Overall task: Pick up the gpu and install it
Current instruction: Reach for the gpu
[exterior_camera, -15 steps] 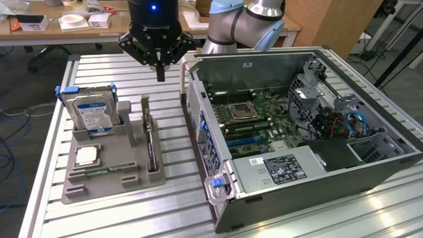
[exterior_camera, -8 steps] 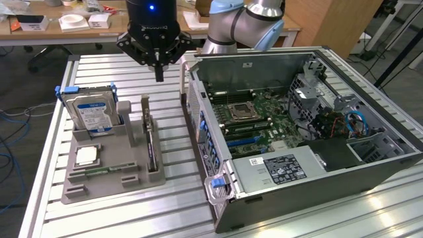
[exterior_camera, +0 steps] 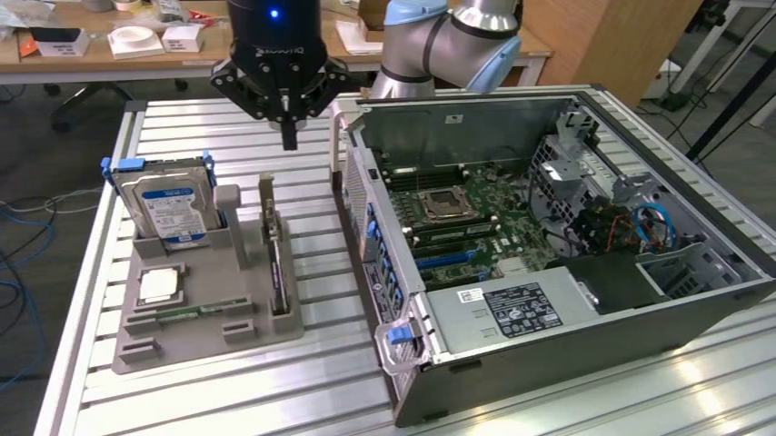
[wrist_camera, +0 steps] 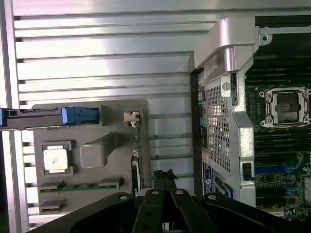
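Thin, stiff and probably fragile, the gpu (exterior_camera: 280, 272) stands edge-on, best pinched along its top edge; the gripper (exterior_camera: 289, 136) hangs nearby, jaws pressed together, empty

Thin dark gpu (exterior_camera: 278, 272), seemingly upright in holder (exterior_camera: 224, 300)

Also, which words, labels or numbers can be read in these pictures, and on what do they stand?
None reads for certain.
White lettering on the black gripper: too blurred.
Blue-white label on the grey hard drive: too small.
Black label on the silver power supply box: too small.
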Available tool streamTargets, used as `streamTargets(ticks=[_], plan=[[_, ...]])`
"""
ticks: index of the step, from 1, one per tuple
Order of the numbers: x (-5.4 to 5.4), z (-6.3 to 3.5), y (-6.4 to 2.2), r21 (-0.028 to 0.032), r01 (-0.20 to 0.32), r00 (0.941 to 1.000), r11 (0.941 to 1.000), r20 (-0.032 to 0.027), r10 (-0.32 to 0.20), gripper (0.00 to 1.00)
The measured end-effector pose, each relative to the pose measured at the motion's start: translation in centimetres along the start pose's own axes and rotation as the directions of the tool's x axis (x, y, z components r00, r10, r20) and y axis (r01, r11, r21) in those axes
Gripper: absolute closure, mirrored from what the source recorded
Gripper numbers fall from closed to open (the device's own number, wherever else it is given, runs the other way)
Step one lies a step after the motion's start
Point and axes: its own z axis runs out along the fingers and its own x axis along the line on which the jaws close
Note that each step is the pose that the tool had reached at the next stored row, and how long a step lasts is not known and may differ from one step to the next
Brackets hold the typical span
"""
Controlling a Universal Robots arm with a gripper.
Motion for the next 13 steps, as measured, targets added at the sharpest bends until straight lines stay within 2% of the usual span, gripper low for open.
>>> streamTargets(ticks=[13], plan=[[0.44,0.00,-0.03,0.0000,0.000,1.0000,1.0000,0.0000,0.000,0.89]])
